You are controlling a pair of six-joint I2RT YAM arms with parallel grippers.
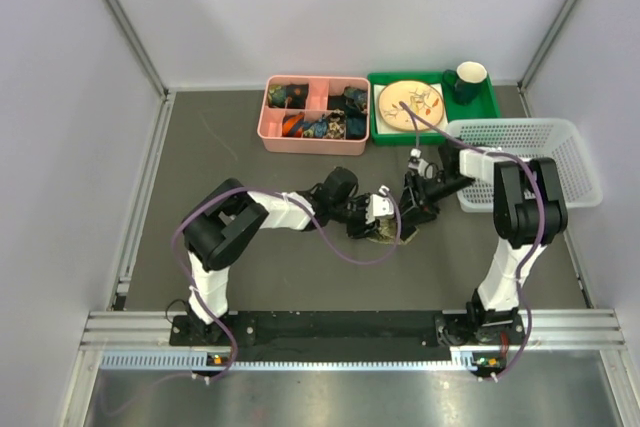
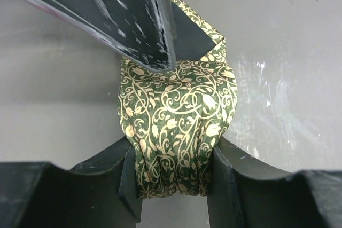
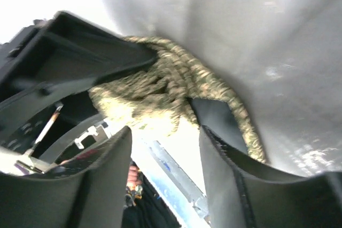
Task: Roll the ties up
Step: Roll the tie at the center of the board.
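Near the middle of the table in the top view, both arms folded inward to one spot: left gripper point(image 1: 380, 217) and right gripper point(image 1: 416, 205) nose to nose over the tie point(image 1: 386, 234), already a small wad on the grey surface, well apart from the white mesh basket point(image 1: 575, 162) and the pink tray point(image 1: 268, 135). From the left wrist, clenched on the tie point(image 2: 176, 116): a fat green coil with pale gold scrollwork, squeezed at its lower half between the two left fingers point(image 2: 128, 177), dark lining showing at the far end, and the tip of the right gripper point(image 2: 160, 60) pressed down on top. From the right wrist, blurred: jaws spread wide, nothing squeezed between them, the tie point(image 3: 155, 86) ahead of them, one loose edge of fabric trailing past the tip of the right-hand finger point(image 3: 230, 174) to its outer side. Judged close to done, tail end not yet tucked. Risks from here: springing open on any easing of the left grip, with only that squeeze holding the turns; dragging the roll askew on a lift of the right tip with that loose edge snagged; telescoping sideways under too hard a pinch, given a lining likely slippery.
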